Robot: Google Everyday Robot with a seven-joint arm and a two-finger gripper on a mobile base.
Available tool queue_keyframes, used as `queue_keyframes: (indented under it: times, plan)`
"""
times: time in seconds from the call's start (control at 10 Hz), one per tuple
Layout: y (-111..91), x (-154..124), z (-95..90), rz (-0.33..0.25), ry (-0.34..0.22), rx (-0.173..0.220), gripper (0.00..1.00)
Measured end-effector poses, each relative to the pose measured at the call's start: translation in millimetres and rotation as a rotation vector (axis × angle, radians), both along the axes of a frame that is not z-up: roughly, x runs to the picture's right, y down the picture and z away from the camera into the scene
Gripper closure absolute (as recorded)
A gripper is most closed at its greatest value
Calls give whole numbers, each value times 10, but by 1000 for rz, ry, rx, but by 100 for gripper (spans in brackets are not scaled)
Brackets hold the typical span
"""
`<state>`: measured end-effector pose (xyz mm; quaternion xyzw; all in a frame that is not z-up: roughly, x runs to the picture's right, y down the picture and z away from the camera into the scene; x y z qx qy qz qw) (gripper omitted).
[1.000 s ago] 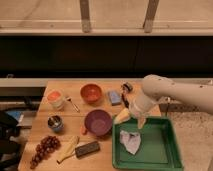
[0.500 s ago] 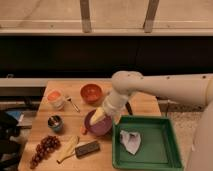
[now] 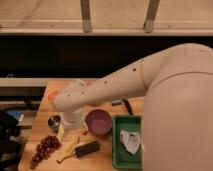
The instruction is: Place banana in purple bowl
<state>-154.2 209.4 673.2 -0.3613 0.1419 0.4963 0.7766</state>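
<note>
The pale yellow banana (image 3: 68,149) lies on the wooden table (image 3: 105,160) near its front left, between the dark red grapes (image 3: 44,149) and a black block (image 3: 87,149). The dark purple bowl (image 3: 98,122) stands just right of it, toward the middle, and nothing shows inside it. My white arm reaches from the right across the table. My gripper (image 3: 66,125) hangs at the arm's left end, just above and behind the banana and left of the bowl. The banana is not in it.
A green tray (image 3: 118,150) with a crumpled white cloth (image 3: 131,141) sits right of the bowl. A small metal cup (image 3: 54,121) stands left of the gripper. The arm hides the back of the table. A dark window wall runs behind.
The arm has swung left, from over the green tray, past the purple bowl, to above the banana. The view is unchanged, with the arm filling its right side.
</note>
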Motion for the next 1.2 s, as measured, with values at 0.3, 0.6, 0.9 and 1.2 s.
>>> queue_keyframes:
  times: [0.3, 0.6, 0.9, 1.2]
  plan:
    - [120, -195, -60, -33, -7, 22, 23]
    - [251, -37, -8, -8, -6, -32, 23]
    - [431, -283, 102, -23, -15, -82, 23]
    - [518, -477, 162, -28, -30, -112, 23]
